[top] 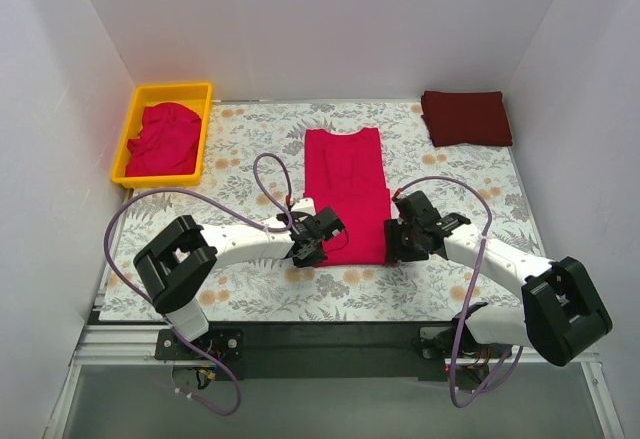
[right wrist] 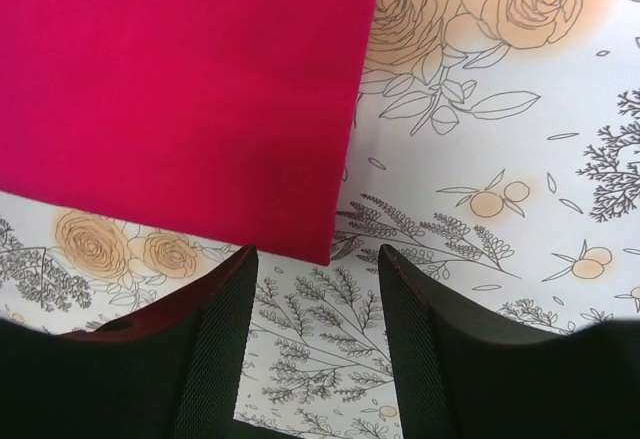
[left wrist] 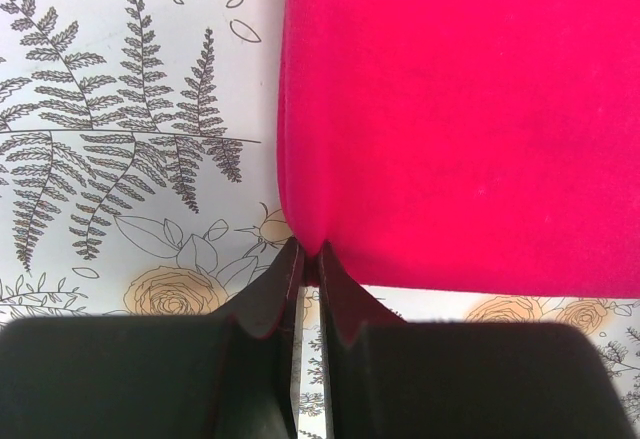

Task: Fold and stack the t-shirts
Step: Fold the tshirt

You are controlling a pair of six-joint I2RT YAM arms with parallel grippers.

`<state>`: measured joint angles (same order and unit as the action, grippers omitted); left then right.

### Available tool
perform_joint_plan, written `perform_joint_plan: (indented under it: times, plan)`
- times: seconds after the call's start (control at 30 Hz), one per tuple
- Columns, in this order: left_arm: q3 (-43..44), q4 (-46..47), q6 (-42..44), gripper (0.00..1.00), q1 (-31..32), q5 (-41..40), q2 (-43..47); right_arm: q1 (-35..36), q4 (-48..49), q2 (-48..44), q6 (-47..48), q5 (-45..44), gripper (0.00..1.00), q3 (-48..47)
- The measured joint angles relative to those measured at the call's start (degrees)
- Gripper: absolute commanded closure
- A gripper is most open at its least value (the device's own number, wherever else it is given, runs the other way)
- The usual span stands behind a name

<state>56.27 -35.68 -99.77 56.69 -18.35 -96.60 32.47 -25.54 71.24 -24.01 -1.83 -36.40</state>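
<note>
1. At the far left of the table (top: 250, 139), a yellow tray (top: 155, 178) is seen, and a crumpled pink t-shirt (top: 165, 139) is held inside it.
2. The left gripper (top: 305, 251) is placed at the near left corner of the flat pink t-shirt (top: 347, 184). In the left wrist view its jaws are shown pressed almost together, and the shirt's corner (left wrist: 460, 119) is pinched between the tips of the gripper (left wrist: 308, 259).
3. The flat pink t-shirt is spread on the middle of the floral table as a long, narrow panel, folded lengthwise, with its near end laid between the two grippers.
4. The right gripper (top: 392, 244) is set at the near right corner of the same shirt. In the right wrist view its jaws (right wrist: 315, 259) are held well apart, and the corner of the cloth (right wrist: 180, 89) is seen at the mouth of the gap, ungripped.
5. At the far right corner, a maroon t-shirt (top: 466, 118) is laid folded into a flat rectangle, well apart from the others.
</note>
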Motion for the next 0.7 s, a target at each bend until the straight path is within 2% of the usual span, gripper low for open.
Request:
perform_joint_plan:
  times: [0.23,0.57,0.7]
  plan:
    - [-0.2,0.2,0.0,1.0,0.0,0.1,0.1,1.4,0.1,3.1,-1.3,-2.6,0.54,-1.6]
    - [-0.7,0.5,0.0,1.0,0.0,0.7,0.7,4.5,0.8,7.2,-2.9,-6.7,0.56,-2.5]
    - [-1.4,0.9,0.0,1.0,0.0,1.2,1.3,5.9,0.8,8.5,-3.1,-8.2,0.61,-3.1]
